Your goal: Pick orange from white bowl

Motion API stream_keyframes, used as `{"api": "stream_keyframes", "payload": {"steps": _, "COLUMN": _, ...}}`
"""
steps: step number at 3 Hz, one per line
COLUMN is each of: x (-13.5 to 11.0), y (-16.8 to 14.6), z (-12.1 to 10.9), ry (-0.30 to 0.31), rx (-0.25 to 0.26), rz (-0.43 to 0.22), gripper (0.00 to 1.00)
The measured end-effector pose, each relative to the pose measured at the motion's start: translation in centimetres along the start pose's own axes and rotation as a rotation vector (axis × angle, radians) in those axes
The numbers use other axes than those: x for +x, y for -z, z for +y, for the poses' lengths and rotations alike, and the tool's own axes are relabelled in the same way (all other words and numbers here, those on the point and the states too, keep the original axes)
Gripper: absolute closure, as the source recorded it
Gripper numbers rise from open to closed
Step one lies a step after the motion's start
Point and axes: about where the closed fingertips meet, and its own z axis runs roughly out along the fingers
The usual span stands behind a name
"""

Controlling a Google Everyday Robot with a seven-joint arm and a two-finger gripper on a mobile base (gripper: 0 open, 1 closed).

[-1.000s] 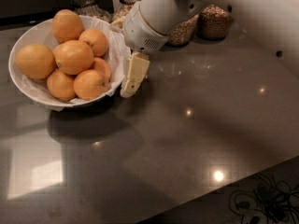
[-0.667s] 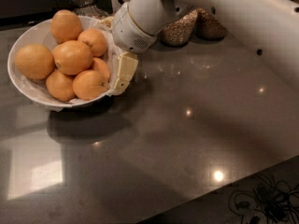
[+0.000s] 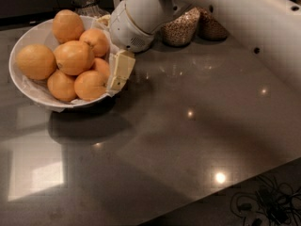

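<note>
The robot's white arm (image 3: 244, 18) is reaching in from the upper right across the dark countertop (image 3: 188, 140), and the step in hand appears to be the approach to the grasp, with nothing lifted yet; the white bowl (image 3: 29, 37) is sitting at the upper left of the counter, holding a heap of fruit on its paper lining; the orange (image 3: 74, 57) is lying near the middle of that heap, resting on smaller fruit and showing a small dark stem dimple at its lower left; to do this well, the arm is probably needing to travel further left and come down over the crown of that fruit, so that the jaws are closing across its widest part and not on a smaller neighbour, and the lift is best going straight up so the rest are not rolling over the rim; the gripper (image 3: 109, 51) is hanging at the right-hand side of the bowl, seemingly wide open and holding nothing; one of its cream fingers (image 3: 120, 69) is pointing down just inside the rim, beside the small front orange (image 3: 90, 84), while the other is peeking out behind the heap.
</note>
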Motion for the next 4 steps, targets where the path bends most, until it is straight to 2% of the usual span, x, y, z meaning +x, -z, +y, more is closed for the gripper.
{"api": "stream_keyframes", "payload": {"steps": 1, "x": -1.7, "y": 0.2, "z": -1.1, "ry": -0.065, "rx": -0.01, "rz": -0.092, "gripper": 0.0}}
{"api": "stream_keyframes", "payload": {"steps": 2, "x": -3.4, "y": 1.0, "z": -1.7, "ry": -0.149, "rx": 0.008, "rz": -0.188, "gripper": 0.0}}
{"api": "stream_keyframes", "payload": {"steps": 3, "x": -4.1, "y": 0.1, "z": -2.5, "ry": -0.196, "rx": 0.016, "rz": -0.24, "gripper": 0.0}}
{"api": "stream_keyframes", "payload": {"steps": 4, "x": -4.0, "y": -0.1, "z": -2.6, "ry": -0.198, "rx": 0.015, "rz": -0.241, "gripper": 0.01}}
